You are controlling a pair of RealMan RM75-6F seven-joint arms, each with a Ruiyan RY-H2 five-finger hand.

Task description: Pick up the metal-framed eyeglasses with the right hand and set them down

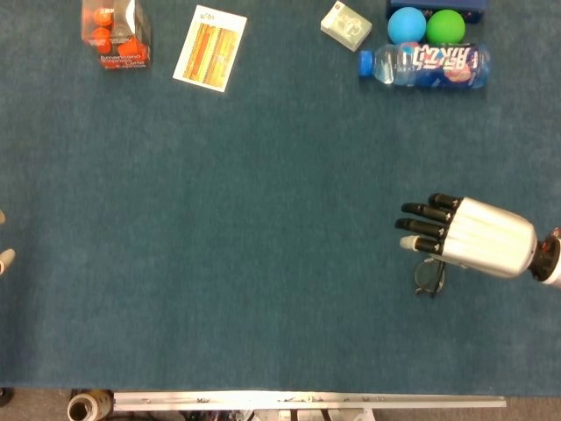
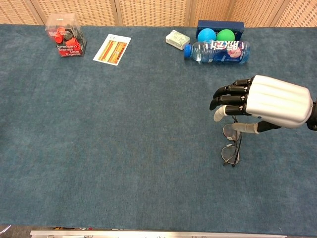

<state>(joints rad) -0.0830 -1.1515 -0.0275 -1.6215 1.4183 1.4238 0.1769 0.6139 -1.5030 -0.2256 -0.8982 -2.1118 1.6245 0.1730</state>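
The metal-framed eyeglasses (image 1: 429, 277) lie folded on the blue table cloth at the right, also seen in the chest view (image 2: 230, 151). My right hand (image 1: 469, 241) hovers over their far end with its fingers stretched out toward the left and nothing in them. In the chest view the right hand (image 2: 267, 101) is above the eyeglasses, its thumb just over the frame; whether it touches is unclear. Only a pale fingertip of my left hand (image 1: 4, 258) shows at the left edge of the head view.
A water bottle (image 1: 425, 66) lies at the back right in front of a blue ball (image 1: 406, 24) and a green ball (image 1: 445, 26). A small pale box (image 1: 345, 24), a striped card (image 1: 210, 47) and a clear box of red pieces (image 1: 116, 33) line the back.
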